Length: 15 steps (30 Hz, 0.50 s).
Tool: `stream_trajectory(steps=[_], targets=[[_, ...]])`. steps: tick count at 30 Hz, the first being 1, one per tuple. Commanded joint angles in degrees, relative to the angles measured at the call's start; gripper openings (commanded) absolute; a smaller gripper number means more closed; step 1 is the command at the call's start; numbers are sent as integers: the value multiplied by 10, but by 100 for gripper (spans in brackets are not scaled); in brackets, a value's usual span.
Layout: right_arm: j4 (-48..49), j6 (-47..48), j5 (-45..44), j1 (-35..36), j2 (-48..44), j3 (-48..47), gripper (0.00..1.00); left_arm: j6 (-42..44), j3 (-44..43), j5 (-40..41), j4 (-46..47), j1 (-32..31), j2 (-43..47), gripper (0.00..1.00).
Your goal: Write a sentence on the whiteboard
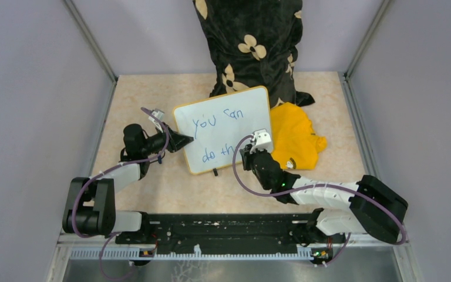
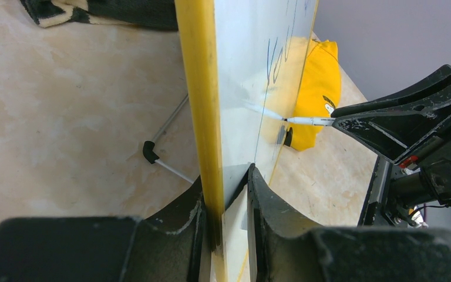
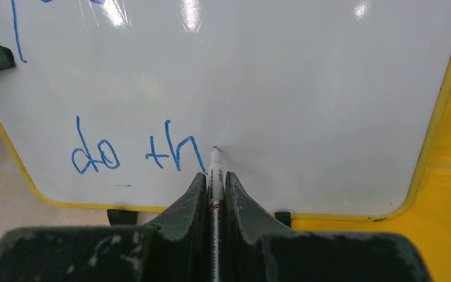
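Observation:
The whiteboard (image 1: 235,126) stands tilted on the table, its yellow frame around a glossy white face. Blue marker words on it read "you can" (image 1: 217,120) over "do th" (image 3: 135,154). My left gripper (image 1: 188,140) is shut on the board's left edge, the frame pinched between its fingers (image 2: 226,176). My right gripper (image 3: 215,176) is shut on a white marker (image 3: 214,161). The marker's tip touches the board just right of the "h". In the left wrist view the marker (image 2: 308,121) meets the board face (image 2: 241,70) from the right.
A yellow cloth (image 1: 296,138) lies right of the board, under my right wrist. A black flowered fabric (image 1: 252,47) rises behind the board. The board's wire stand (image 2: 164,135) rests on the table behind it. Grey walls close in both sides.

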State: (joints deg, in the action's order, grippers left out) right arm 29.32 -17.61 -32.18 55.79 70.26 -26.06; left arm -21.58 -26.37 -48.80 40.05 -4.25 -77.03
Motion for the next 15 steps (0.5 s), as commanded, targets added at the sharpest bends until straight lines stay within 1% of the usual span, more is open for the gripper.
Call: stream_trajectory(steps=[1,15], targets=[[31,2,4,-9,6,-26,0,53,-3,57,-35,-3,-14,0],[22,-25,6,-9,-8,16,0,52,-3,56,-36,-3,-15,0]])
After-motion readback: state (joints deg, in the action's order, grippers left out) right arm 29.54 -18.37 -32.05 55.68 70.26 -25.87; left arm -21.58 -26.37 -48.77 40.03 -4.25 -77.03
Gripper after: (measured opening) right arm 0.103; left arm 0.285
